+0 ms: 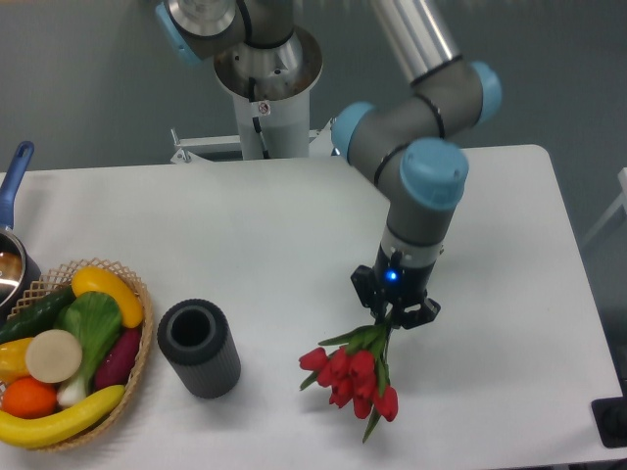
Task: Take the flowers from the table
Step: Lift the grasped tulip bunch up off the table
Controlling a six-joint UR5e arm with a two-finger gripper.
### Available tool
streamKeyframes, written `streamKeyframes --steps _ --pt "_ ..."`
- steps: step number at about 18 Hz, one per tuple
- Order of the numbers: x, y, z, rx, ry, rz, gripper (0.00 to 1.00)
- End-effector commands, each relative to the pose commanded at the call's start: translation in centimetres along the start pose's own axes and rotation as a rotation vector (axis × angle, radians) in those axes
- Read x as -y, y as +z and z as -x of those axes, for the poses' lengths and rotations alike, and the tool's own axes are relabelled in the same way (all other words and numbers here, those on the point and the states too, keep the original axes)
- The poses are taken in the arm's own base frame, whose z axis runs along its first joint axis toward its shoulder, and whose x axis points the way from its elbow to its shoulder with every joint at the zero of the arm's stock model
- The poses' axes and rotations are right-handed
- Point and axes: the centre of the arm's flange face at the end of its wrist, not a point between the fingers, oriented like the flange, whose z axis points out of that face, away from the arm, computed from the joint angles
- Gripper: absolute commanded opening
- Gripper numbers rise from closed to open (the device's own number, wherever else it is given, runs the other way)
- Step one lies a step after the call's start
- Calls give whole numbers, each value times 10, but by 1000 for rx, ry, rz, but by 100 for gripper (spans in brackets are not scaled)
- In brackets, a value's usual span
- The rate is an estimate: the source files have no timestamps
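The flowers (355, 376) are a small bunch of red tulips with green leaves, at the front middle of the white table (245, 225). The buds point toward the table's front edge and the stems run up into my gripper (393, 315). The gripper points down at a slight tilt over the stem end, and its dark fingers are closed around the stems, hiding most of them. I cannot tell whether the buds rest on the table or hang just above it.
A black ribbed cylinder (199, 349) stands left of the flowers. A wicker basket (143, 345) of produce sits at the front left edge. A pot with a blue handle (14, 181) is at the far left. The arm's base (265, 78) stands behind the table.
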Motion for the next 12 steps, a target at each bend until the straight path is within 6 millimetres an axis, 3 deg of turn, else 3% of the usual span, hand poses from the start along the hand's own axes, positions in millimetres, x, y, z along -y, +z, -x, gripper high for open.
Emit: streamKeyframes --steps 3,7,9,12 --pt "0 -50 3 7 -23 -164 2" --pt "-6 -94 12 4 -47 -339 2" --pt "-20 -106 17 9 -74 -382 2" --pt "-25 -110 15 7 -79 -403 2"
